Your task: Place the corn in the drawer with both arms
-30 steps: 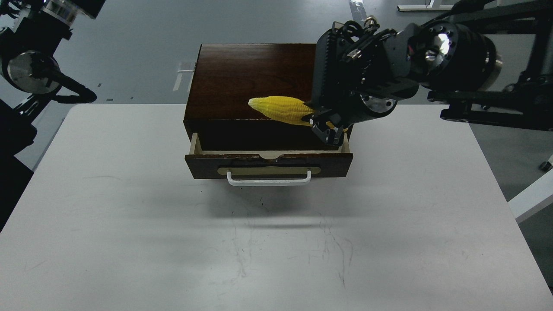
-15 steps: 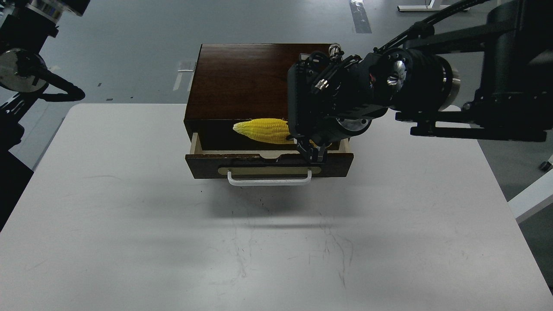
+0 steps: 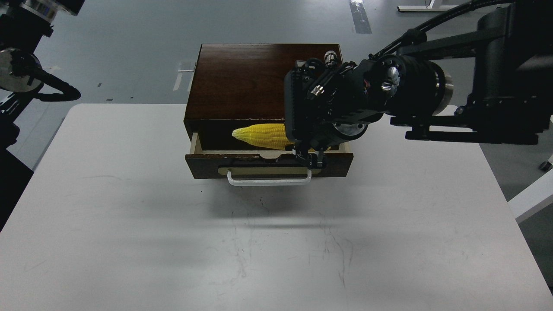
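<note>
The dark brown wooden box (image 3: 242, 82) stands at the table's far middle. Its drawer (image 3: 268, 166) is pulled partly open, with a white bar handle (image 3: 268, 181) on a brass plate. The yellow corn (image 3: 261, 135) lies level over the drawer opening, pointed end to the left. My right gripper (image 3: 310, 159) comes in from the right and is opening at the corn's thick right end, its fingers down at the drawer's front edge. Only my left arm's joints (image 3: 17, 69) show at the upper left; its gripper is out of view.
The white table (image 3: 129, 224) spreads in front of the box, with faint scratches. Grey floor lies behind. A white table edge (image 3: 531, 203) shows at the far right.
My right gripper has carried the corn from above the box top forward, down and left, to over the open drawer. The left arm has shifted slightly up and left.
</note>
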